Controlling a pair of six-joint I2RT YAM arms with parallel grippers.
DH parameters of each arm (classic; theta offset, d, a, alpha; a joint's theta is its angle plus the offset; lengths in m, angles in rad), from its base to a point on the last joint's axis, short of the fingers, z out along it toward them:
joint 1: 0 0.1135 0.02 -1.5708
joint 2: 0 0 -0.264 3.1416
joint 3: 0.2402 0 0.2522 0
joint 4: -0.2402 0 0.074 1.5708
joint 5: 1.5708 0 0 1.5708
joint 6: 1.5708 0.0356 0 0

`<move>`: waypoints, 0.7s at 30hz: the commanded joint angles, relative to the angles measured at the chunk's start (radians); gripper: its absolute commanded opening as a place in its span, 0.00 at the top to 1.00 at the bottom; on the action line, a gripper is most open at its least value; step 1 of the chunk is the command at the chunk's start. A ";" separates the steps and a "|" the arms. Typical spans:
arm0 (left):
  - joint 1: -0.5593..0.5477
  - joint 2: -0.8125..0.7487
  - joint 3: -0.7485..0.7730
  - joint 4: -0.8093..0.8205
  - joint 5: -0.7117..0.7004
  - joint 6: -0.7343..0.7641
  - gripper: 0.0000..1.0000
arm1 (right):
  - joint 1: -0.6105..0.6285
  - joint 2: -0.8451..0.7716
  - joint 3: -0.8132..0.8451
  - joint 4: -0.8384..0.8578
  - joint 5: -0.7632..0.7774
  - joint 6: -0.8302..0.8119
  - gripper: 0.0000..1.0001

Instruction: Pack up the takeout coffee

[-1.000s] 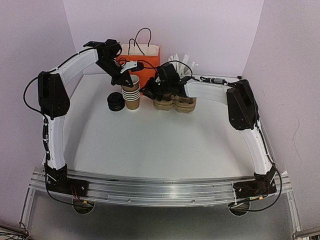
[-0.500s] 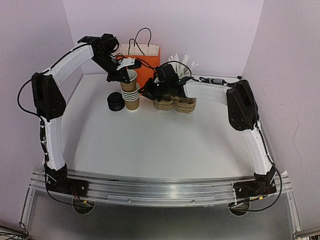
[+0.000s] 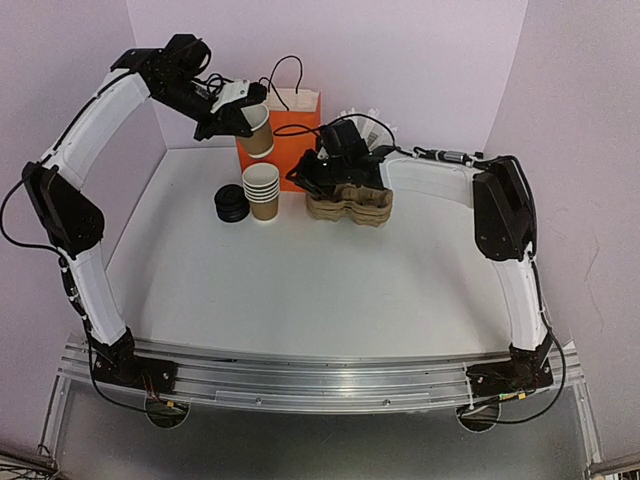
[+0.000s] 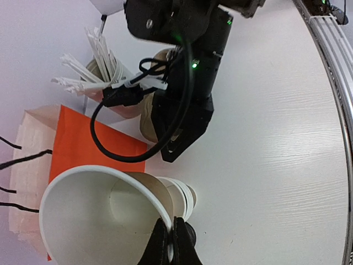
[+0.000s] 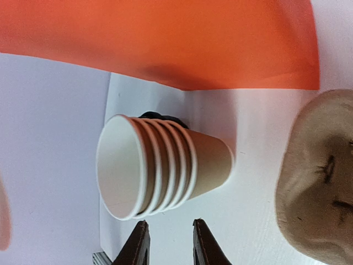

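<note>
No lidded takeout coffee shows in any view. My left gripper (image 3: 247, 108) is shut on the rim of a single lidless brown paper cup (image 3: 258, 131) and holds it tilted, high above the table in front of the orange bag (image 3: 293, 140). In the left wrist view the fingers pinch the white rim of this cup (image 4: 99, 218). The stack of lidless cups (image 3: 263, 190) stands below it and shows in the right wrist view (image 5: 160, 171). My right gripper (image 3: 303, 176) is open and empty, just right of the stack (image 5: 168, 245).
A pile of black lids (image 3: 232, 204) lies left of the stack. Stacked brown pulp cup carriers (image 3: 350, 206) sit under the right wrist. A cup of white wrapped stirrers (image 4: 105, 72) stands right of the bag. Walls close in at the back and sides.
My left arm has risen and swung back, lifting one cup off the top of the stack. The right gripper has stayed beside the stack.
</note>
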 commanded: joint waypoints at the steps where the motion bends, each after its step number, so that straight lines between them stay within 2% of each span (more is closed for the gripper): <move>1: -0.036 -0.119 -0.019 -0.089 0.073 0.017 1.00 | -0.010 -0.108 -0.073 -0.047 0.072 -0.056 0.75; 4: -0.093 -0.168 -0.149 -0.115 0.022 0.069 1.00 | -0.014 -0.154 -0.113 -0.056 0.097 -0.075 0.74; 8: -0.183 -0.289 -0.453 0.013 -0.039 0.110 1.00 | -0.017 -0.226 -0.173 -0.068 0.144 -0.109 0.72; 11: -0.217 -0.338 -0.611 0.119 -0.059 0.128 1.00 | -0.022 -0.300 -0.229 -0.078 0.196 -0.129 0.72; 21: -0.259 -0.299 -0.969 0.577 -0.073 0.105 1.00 | -0.020 -0.458 -0.344 -0.120 0.265 -0.174 0.72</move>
